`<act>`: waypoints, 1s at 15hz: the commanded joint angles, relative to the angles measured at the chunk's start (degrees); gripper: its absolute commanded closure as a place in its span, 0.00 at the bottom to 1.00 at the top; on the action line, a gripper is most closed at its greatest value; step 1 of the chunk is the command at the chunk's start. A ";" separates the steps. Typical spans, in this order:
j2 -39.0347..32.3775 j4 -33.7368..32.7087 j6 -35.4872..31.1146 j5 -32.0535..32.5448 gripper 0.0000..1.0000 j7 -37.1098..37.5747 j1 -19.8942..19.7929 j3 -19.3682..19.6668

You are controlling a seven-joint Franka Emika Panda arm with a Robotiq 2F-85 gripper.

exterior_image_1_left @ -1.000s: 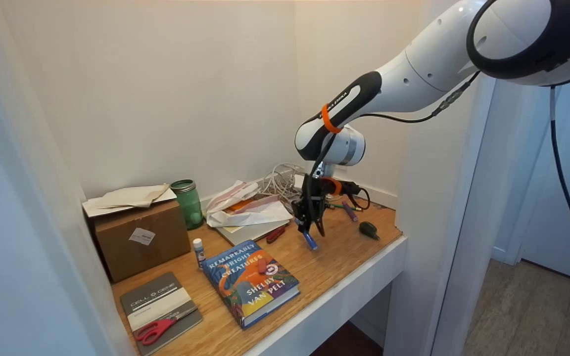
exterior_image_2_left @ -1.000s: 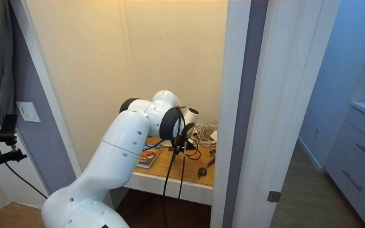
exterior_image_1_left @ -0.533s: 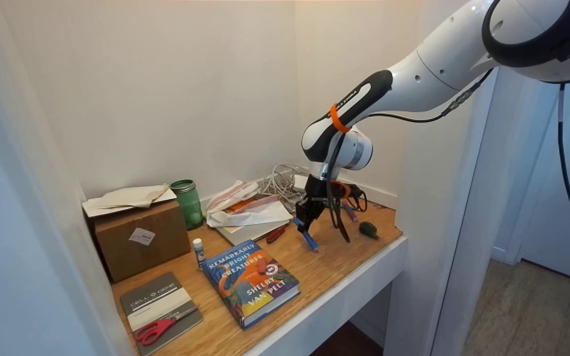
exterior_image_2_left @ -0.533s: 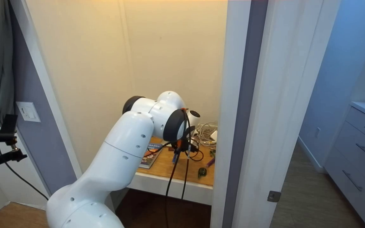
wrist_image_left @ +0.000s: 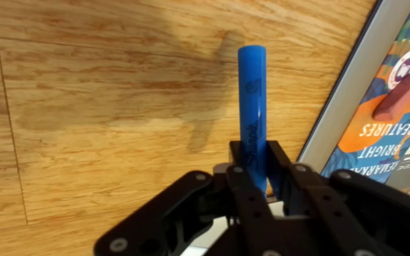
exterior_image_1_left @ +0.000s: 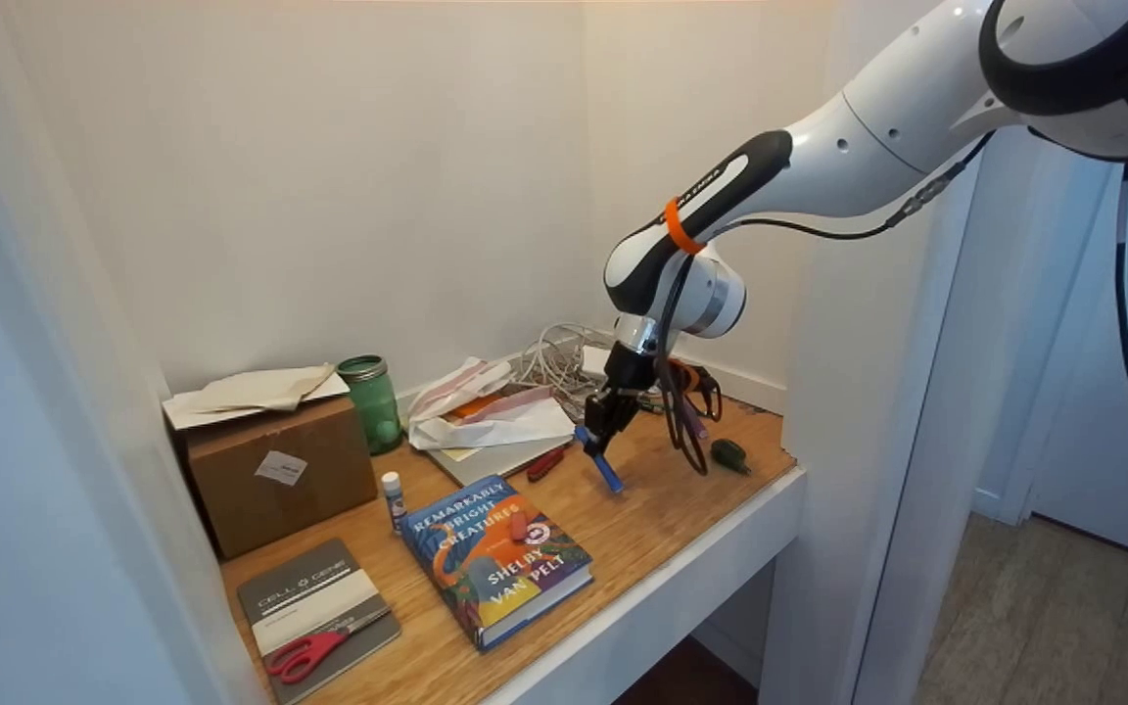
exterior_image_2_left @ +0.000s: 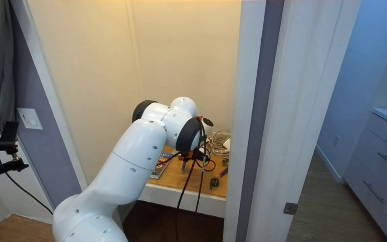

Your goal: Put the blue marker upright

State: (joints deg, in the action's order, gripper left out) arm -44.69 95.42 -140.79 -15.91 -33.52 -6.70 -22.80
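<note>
The blue marker [exterior_image_1_left: 609,475] is held tilted over the wooden desk, its lower end slanting toward the desk's front edge. I cannot tell whether that end touches the wood. My gripper [exterior_image_1_left: 596,446] is shut on it, and its upper end sticks out behind the fingers. In the wrist view the marker [wrist_image_left: 252,96] stands between the two black fingertips of the gripper [wrist_image_left: 254,153], pointing away from them, with its shadow on the wood beside it. In an exterior view only a short piece of the marker [exterior_image_2_left: 183,166] shows below the wrist; the fingers are hidden there.
A large blue-covered book [exterior_image_1_left: 495,558] with a pink eraser [exterior_image_1_left: 519,526] lies nearby. A red tool [exterior_image_1_left: 545,464], a white bag [exterior_image_1_left: 495,416], a dark green lump [exterior_image_1_left: 729,455] and a purple marker [exterior_image_1_left: 696,421] are around the gripper. A cable bundle [exterior_image_2_left: 218,143] lies at the back.
The arm has shifted right in both exterior views and the wrist has tilted over, showing more of the marker. The marker, still gripped, has moved slightly up and left.
</note>
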 commanded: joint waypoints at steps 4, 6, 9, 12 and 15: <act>-0.22 0.26 -3.65 -0.71 0.95 -2.13 0.15 -0.01; -0.04 0.81 -6.83 -0.90 0.95 -3.52 -0.41 -0.63; -0.61 0.97 -11.40 -1.34 0.95 -5.63 -1.50 -2.11; -1.84 0.70 -15.62 -1.48 0.95 -5.89 -2.41 -3.44; -3.36 0.76 -20.27 -0.74 0.95 -5.65 -3.44 -4.90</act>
State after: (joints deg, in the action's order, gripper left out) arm -46.47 95.81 -156.76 -15.93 -37.42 -8.19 -25.13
